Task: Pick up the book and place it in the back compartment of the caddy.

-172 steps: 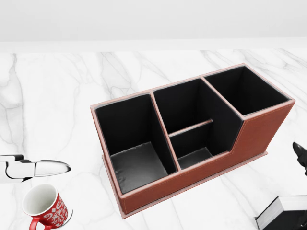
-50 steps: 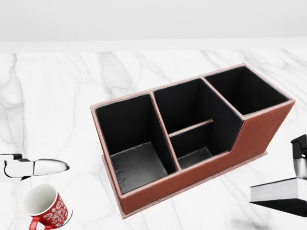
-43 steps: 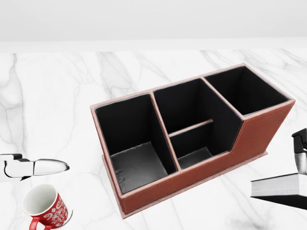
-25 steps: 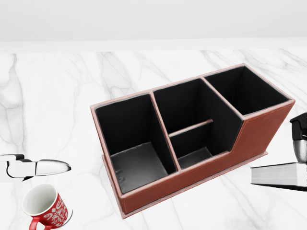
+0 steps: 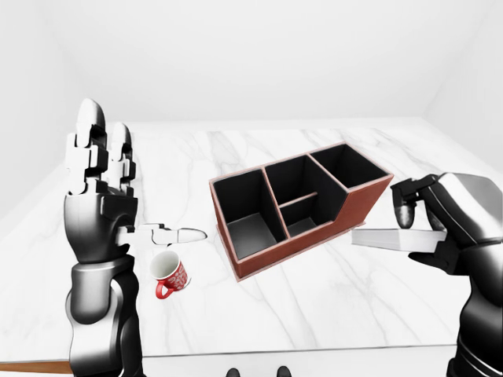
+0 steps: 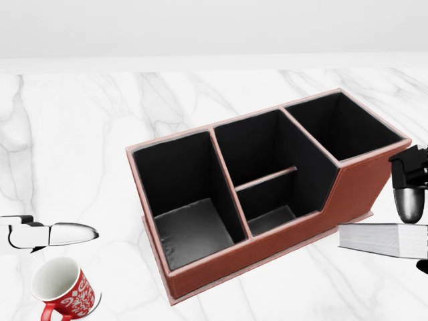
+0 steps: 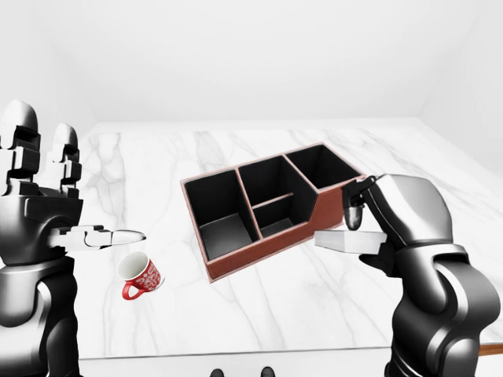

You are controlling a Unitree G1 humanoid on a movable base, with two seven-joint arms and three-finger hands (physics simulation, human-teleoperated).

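Note:
The book [image 6: 381,239], with a dark cover and white page edges, is held level above the marble table, just right of the caddy's right end. My right hand [image 7: 366,239] is shut on it, thumb [image 6: 408,200] on top and the other fingers under it. The brown caddy [image 6: 267,249] with a black lining lies at a slant mid-table. It has a compartment at each end and a middle one split by a low divider. Its taller wall is at the upper right. My left hand [image 5: 141,184] is raised open at the left, holding nothing.
A red and white mug [image 6: 63,289] stands on the table left of the caddy, just below my left thumb [image 6: 67,233]. The white marble table [image 6: 80,134] stretches around the caddy to a pale wall at the top of the view.
The book, which lay at the bottom right corner, has been lifted by my right hand and carried up and left toward the caddy's right end. My left hand and the mug have not moved.

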